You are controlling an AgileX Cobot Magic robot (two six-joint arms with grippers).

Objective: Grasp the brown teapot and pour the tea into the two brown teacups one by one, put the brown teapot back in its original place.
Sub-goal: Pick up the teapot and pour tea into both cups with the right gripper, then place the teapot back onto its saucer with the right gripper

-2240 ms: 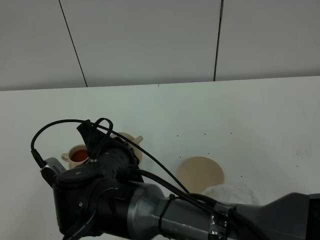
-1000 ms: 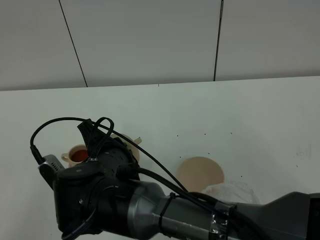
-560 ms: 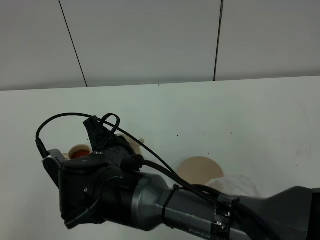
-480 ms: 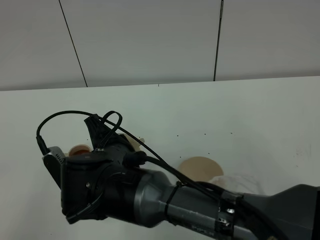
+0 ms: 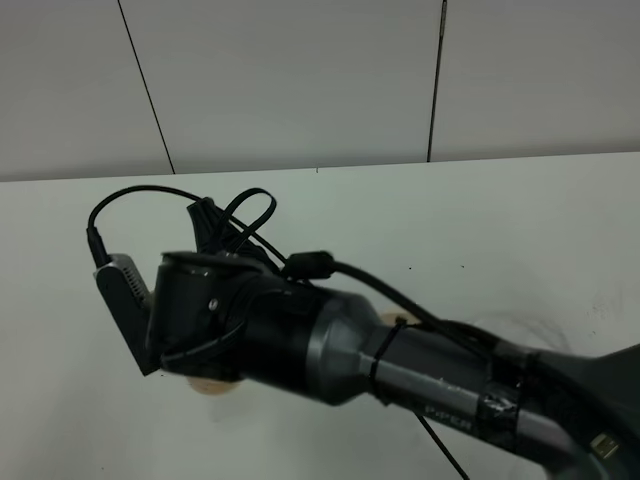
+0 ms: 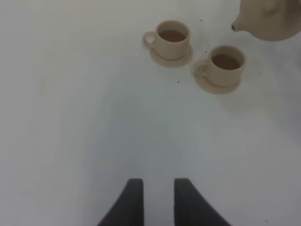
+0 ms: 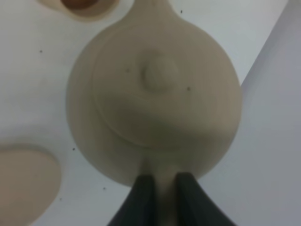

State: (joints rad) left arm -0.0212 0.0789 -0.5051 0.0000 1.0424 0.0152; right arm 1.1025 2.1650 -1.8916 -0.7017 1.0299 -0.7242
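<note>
From the high camera, my right arm (image 5: 330, 345) fills the lower half of the picture, a dark grey barrel with black cables looped over its top, reaching across to the left side of the white worktop (image 5: 480, 210). It hides almost everything below it. I can make out only a bit of the flat tan saucer's edge above the forearm and a small tan sliver (image 5: 212, 385) under the wrist housing, and I cannot tell which piece of the tea set the sliver is. The grey panelled wall (image 5: 300, 80) stands behind the worktop.

In the left wrist camera, the left gripper (image 6: 154, 200) hangs over bare worktop with its two dark fingers (image 6: 128, 205) a narrow gap apart and nothing between them. Farther out stand the two brown teacups, one (image 6: 172, 37) and the other (image 6: 226, 64) near each other but apart, each upright on its own small saucer and each holding reddish-brown tea. At the picture's corner the brown teapot (image 6: 270, 19) shows only its spout and part of its belly, beside the second cup.

In the right wrist camera, the teapot fills the frame, seen from above with its knobbed lid (image 7: 157, 75) in place. The right gripper (image 7: 160, 195) has its fingers (image 7: 141, 197) clamped on the teapot's handle. A wide flat tan saucer (image 7: 23, 183) lies on the worktop beside the pot, bare. A cup's rim with tea (image 7: 80, 5) peeps in beyond the spout.
</note>
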